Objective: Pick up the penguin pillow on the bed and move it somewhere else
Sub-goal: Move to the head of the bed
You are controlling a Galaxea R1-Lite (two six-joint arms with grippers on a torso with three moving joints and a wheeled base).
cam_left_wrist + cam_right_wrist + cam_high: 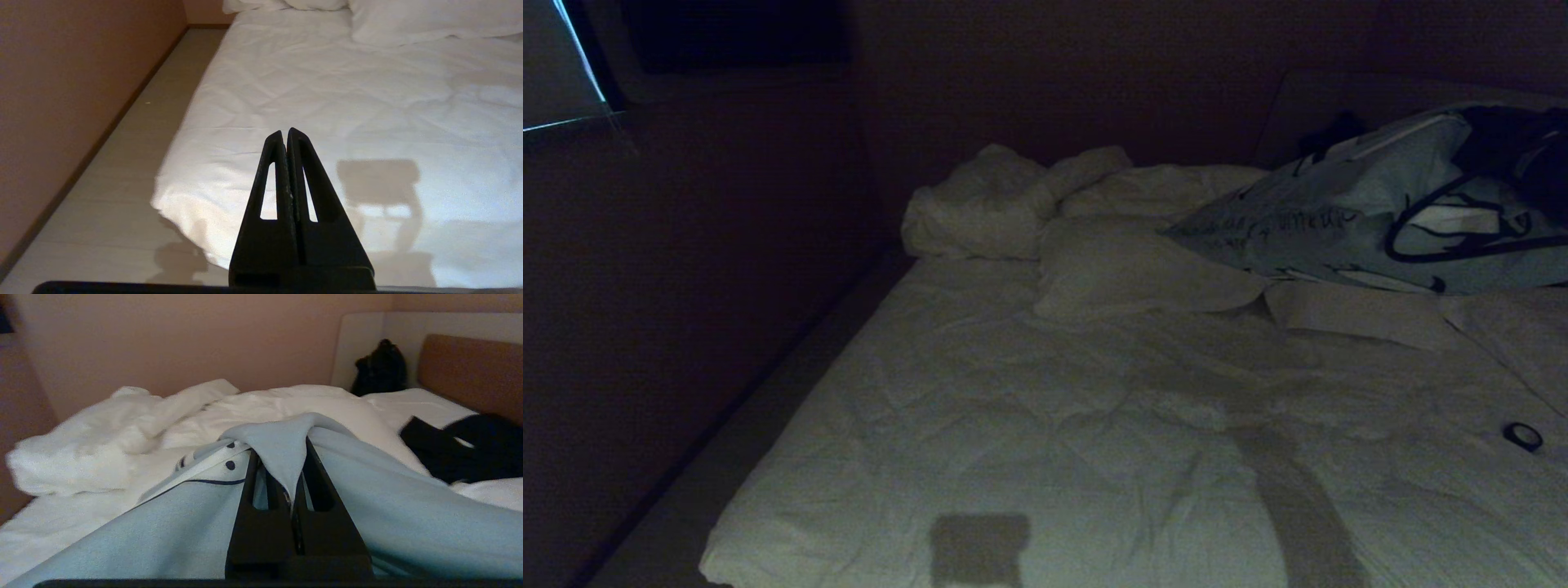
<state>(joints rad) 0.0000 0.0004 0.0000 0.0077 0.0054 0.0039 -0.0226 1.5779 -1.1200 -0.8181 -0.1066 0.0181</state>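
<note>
Head view, pillow: the penguin pillow (1372,216) is raised at the far right of the bed (1045,441), one end resting over a white pillow (1127,269); neither arm shows clearly.
Head view, advice: lift it fully off the bedding before carrying, so the sagging end does not drag.
Left wrist view, pose: left gripper (284,136) pressed together, empty, level over the bed's near left corner.
Right wrist view, grip: right gripper (292,498) pinches a fold of pillow cloth, level, aimed at the rumpled duvet (90,449).

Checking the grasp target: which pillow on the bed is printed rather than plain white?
The penguin pillow, light blue-grey with dark script and penguin outlines, at the bed's right; the right gripper pinches its fabric. The others are plain white.
</note>
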